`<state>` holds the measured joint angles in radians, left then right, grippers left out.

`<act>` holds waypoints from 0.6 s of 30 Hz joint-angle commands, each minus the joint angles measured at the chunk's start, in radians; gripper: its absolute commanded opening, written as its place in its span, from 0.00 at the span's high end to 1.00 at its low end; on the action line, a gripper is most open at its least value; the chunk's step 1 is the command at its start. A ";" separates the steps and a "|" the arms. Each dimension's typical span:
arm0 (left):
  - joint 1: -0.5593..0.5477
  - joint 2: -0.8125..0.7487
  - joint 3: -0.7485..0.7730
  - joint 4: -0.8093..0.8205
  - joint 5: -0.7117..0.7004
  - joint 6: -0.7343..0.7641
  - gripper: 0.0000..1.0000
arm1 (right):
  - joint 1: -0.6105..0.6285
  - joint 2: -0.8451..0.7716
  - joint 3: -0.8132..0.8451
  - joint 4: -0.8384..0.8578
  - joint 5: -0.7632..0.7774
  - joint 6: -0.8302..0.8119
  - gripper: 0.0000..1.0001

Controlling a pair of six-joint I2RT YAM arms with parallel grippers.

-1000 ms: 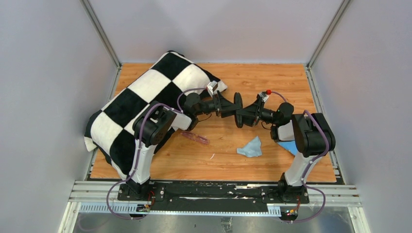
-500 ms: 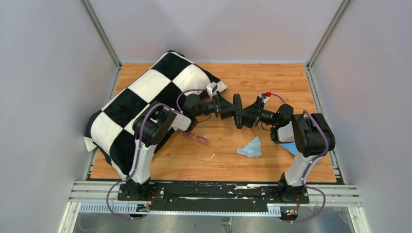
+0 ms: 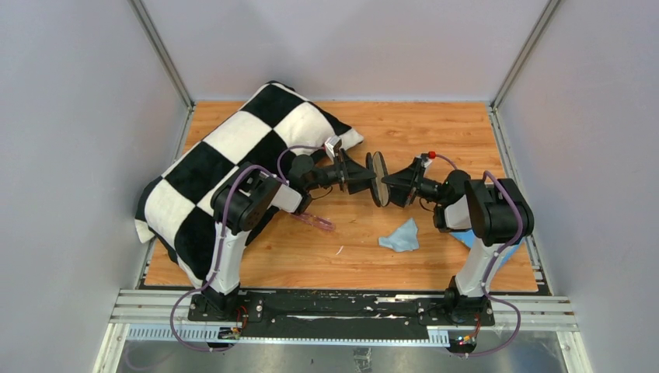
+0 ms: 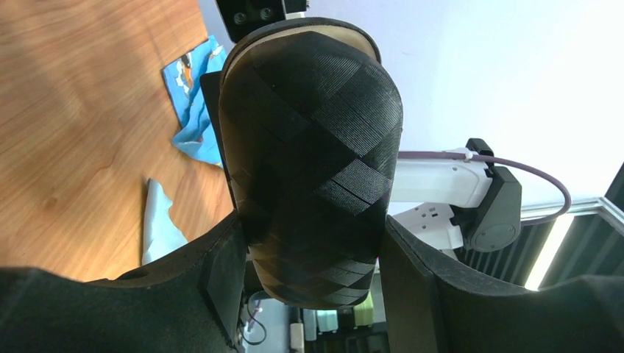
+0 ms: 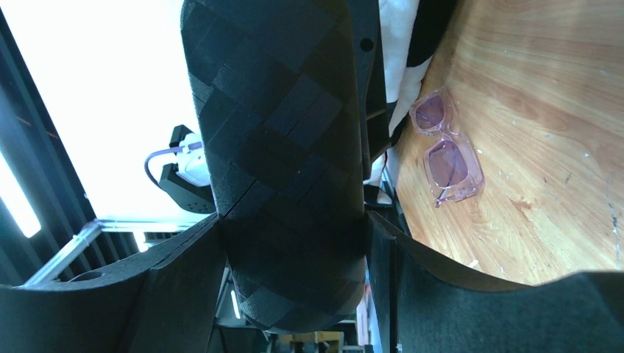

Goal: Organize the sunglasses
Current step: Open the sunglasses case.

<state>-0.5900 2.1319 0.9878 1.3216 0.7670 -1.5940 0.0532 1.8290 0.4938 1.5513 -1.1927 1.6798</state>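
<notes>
Top view: sunglasses (image 3: 312, 221) lie on table (image 3: 435, 132) near L arm; left gripper (image 3: 361, 176) and right gripper (image 3: 395, 185) share case (image 3: 378, 179). L wrist: jaws pinch one shell; cloth (image 4: 158, 228) beyond. R wrist: jaws pinch other shell; only here we see both lenses.

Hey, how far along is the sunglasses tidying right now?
Done: the glasses case is lifted and looks partly open. In hand: left end effector and right end effector each grip one half. Left: the sunglasses lie on the table, not yet inside.

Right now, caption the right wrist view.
Right gripper clamps the dark glasses case; pinkish sunglasses lie on the wooden table beyond.
</notes>
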 commanded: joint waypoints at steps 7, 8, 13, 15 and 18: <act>0.039 -0.081 -0.042 0.169 0.028 -0.050 1.00 | -0.044 0.076 -0.036 0.044 0.101 0.054 0.34; 0.039 -0.081 -0.043 0.179 0.028 -0.056 1.00 | -0.044 0.081 -0.035 0.044 0.104 0.057 0.35; 0.041 -0.085 -0.045 0.212 0.028 -0.080 1.00 | -0.044 0.104 -0.033 0.044 0.110 0.056 0.40; 0.041 -0.095 -0.046 0.211 0.030 -0.080 1.00 | -0.044 0.114 -0.032 0.044 0.108 0.052 0.40; 0.041 -0.107 -0.050 0.212 0.033 -0.078 1.00 | -0.043 0.123 -0.032 0.044 0.103 0.042 0.42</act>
<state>-0.5724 2.1212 0.9348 1.3296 0.7662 -1.6135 0.0433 1.9003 0.4732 1.5898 -1.1515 1.7390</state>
